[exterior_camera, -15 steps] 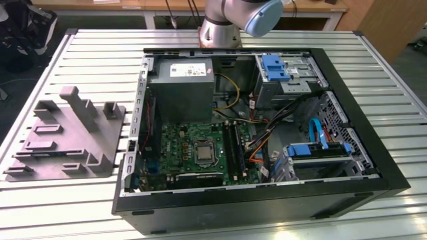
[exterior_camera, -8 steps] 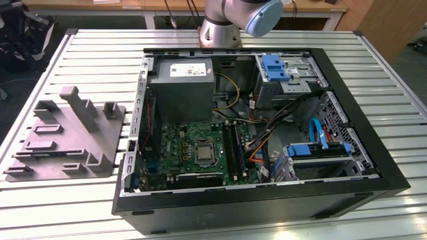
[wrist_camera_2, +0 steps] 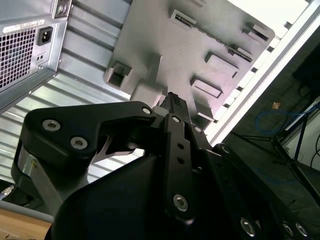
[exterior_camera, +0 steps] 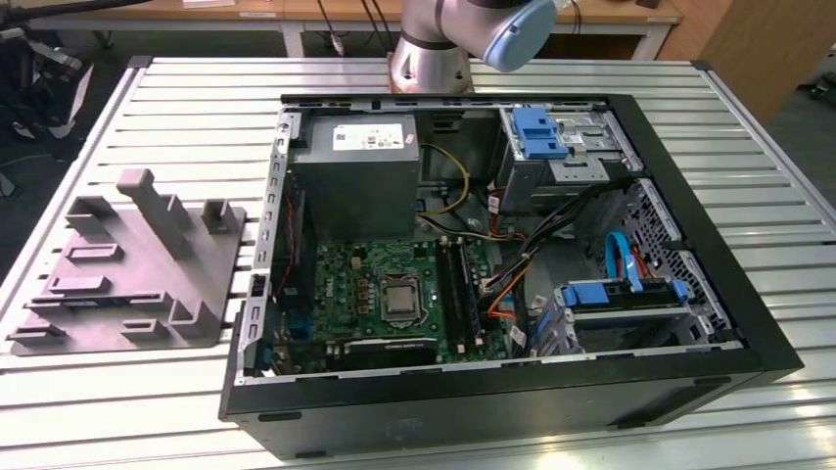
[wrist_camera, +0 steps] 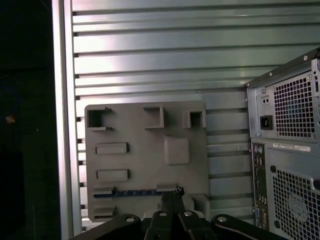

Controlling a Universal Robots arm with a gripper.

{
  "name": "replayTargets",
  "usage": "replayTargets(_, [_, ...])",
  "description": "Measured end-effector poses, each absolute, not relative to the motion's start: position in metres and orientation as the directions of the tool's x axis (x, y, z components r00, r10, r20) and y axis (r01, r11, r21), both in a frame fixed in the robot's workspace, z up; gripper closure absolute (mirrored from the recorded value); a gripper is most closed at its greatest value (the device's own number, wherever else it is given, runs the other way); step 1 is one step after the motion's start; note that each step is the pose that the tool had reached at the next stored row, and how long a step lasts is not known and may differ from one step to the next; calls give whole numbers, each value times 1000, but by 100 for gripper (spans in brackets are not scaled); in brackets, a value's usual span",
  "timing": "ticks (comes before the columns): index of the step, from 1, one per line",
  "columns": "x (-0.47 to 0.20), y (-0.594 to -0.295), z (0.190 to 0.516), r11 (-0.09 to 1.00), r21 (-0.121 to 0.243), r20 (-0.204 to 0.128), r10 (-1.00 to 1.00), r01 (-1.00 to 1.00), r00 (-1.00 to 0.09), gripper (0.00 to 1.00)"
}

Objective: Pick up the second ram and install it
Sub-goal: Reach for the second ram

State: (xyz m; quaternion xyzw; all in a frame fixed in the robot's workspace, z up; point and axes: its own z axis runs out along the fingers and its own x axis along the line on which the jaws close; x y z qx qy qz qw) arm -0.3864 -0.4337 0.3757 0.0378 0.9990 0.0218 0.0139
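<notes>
In the first wrist view the second ram (wrist_camera: 134,192), a long dark stick with bluish chips, stands on edge in a slot of the grey fixture (wrist_camera: 145,160). My gripper (wrist_camera: 171,194) hangs well above the fixture with its tips over the fixture's middle, fingers together and nothing between them. The second wrist view has the gripper (wrist_camera_2: 175,98) from behind, its tips pointing at the fixture (wrist_camera_2: 165,45). On the exterior view's left the fixture (exterior_camera: 131,284) sits on the table. The motherboard's black memory slots (exterior_camera: 453,284) lie inside the open case.
The open computer case (exterior_camera: 692,372) fills the table's middle, with the grey power supply (exterior_camera: 355,171) at the back and blue drive brackets (exterior_camera: 538,132). Its rear panel (wrist_camera: 287,150) stands beside the fixture. The arm's base (exterior_camera: 432,59) is behind the case. The slatted table's edge (wrist_camera: 62,125) runs along the fixture's side away from the case.
</notes>
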Motion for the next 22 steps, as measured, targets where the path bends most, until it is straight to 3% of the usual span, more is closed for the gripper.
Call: replayTargets(22, [-408, -450, 354, 996, 45, -26, 76, 75, -997, 90])
